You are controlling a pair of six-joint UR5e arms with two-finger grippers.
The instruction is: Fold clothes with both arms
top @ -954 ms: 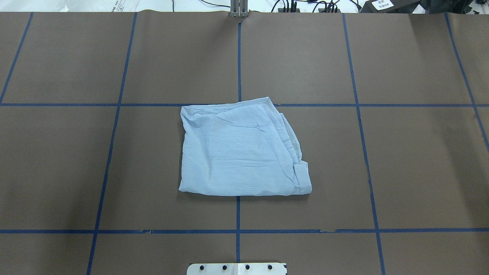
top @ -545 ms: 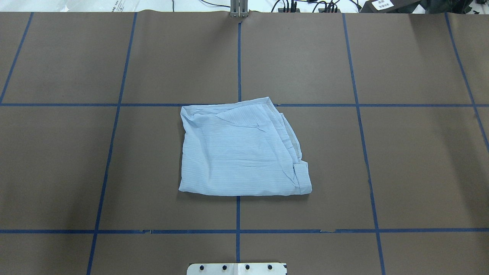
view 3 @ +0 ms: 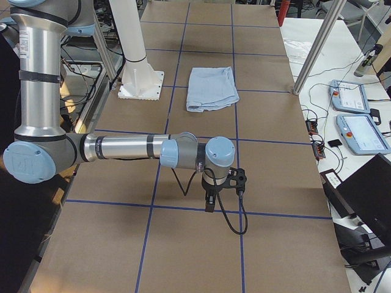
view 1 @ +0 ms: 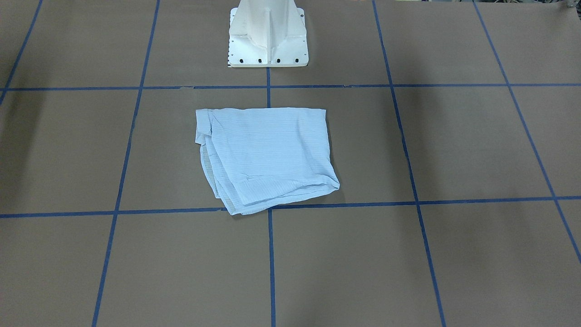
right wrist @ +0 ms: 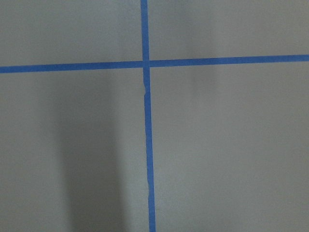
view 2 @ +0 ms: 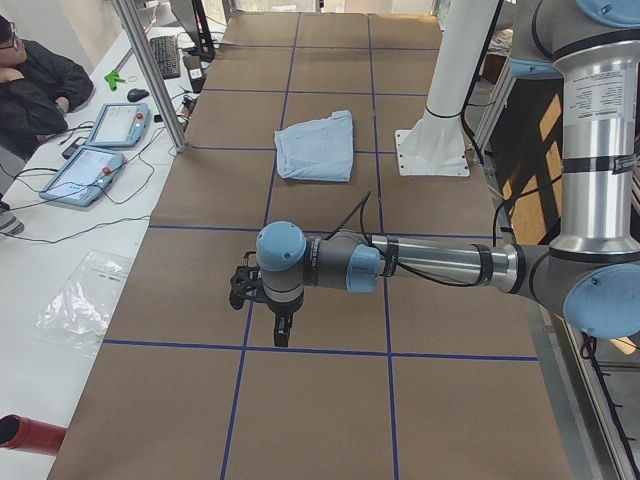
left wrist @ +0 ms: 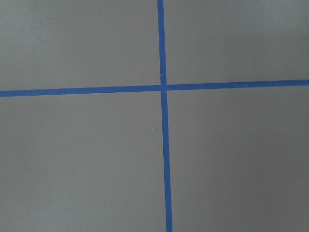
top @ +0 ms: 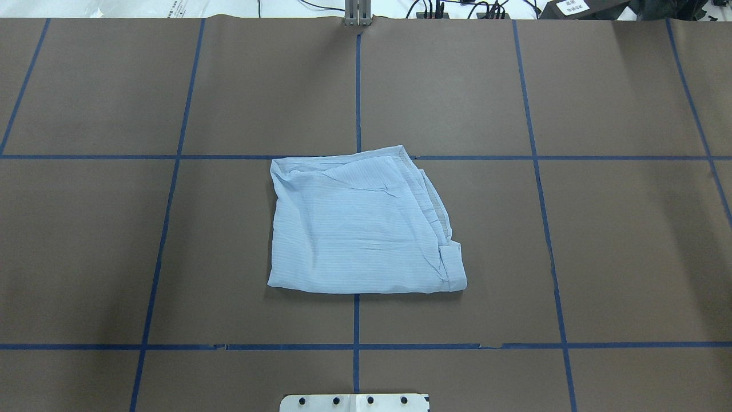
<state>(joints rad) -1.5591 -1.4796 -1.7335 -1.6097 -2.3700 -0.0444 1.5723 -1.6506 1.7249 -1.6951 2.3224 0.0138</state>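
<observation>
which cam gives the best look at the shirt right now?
Overhead exterior: the shirt lies folded mid-frame, large and unobstructed, with its stacked edges visible toward the view's right. Front-facing shows it almost as well. Both side views show it small and far. The wrist cameras see only table paper and blue tape.

the shirt (top: 360,229) lies flat on the middle of the tabletop (top: 629,240), just in front of the pedestal base (view 1: 268,41). it lies across the centre tape line (top: 358,86), and its far edge touches a cross line. the left arm (view 2: 430,262) reaches out over the tabletop's left end and the right arm (view 3: 122,147) over its right end, both well apart from the shirt. each arm's jaws hang near a crossing of tape lines. off the tabletop's side opposite the robot, a person (view 2: 30,90) is beside two tablets (view 2: 85,175).
</observation>
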